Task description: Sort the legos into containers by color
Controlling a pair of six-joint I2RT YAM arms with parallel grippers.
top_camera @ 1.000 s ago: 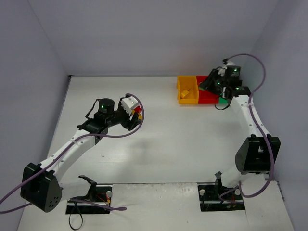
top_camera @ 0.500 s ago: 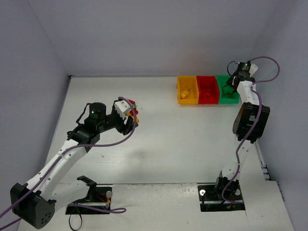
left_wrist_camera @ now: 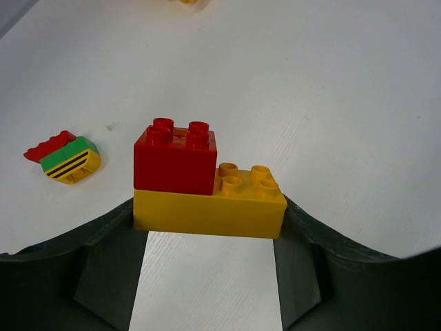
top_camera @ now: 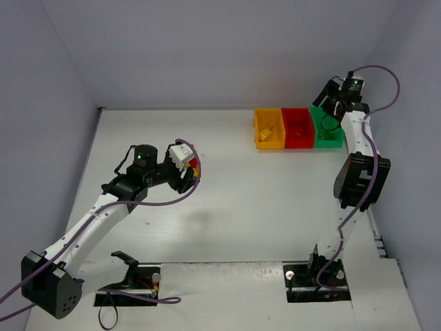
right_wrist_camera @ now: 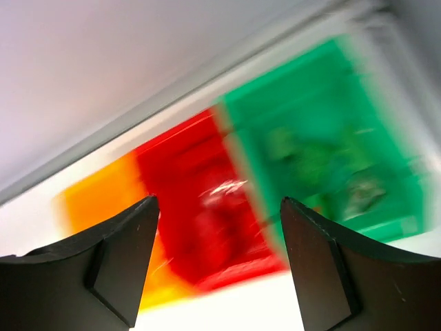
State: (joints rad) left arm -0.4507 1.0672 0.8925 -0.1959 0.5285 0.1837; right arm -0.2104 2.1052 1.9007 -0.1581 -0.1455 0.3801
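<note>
My left gripper (left_wrist_camera: 210,215) is shut on a long yellow lego (left_wrist_camera: 207,210) with a red lego (left_wrist_camera: 176,158) stuck on its left half. In the top view the left gripper (top_camera: 191,172) is at mid-left of the table with this stack (top_camera: 196,164). A small red, green and yellow lego stack (left_wrist_camera: 65,158) lies on the table to the left of it. The yellow-orange bin (top_camera: 269,129), red bin (top_camera: 298,128) and green bin (top_camera: 326,128) stand side by side at the back right. My right gripper (right_wrist_camera: 217,201) is open and empty above the bins, near the green bin's back edge (top_camera: 322,105).
A yellow lego (top_camera: 265,131) lies in the yellow-orange bin. The right wrist view is blurred; it shows the red bin (right_wrist_camera: 200,207), the green bin (right_wrist_camera: 324,152) and the yellow-orange bin (right_wrist_camera: 103,200). The back wall is close behind the bins. Another yellow piece (left_wrist_camera: 186,1) lies further out.
My right arm has swung down and back from over the red and green bins to the green bin's far side. My left gripper has shifted slightly, still at the legos.
</note>
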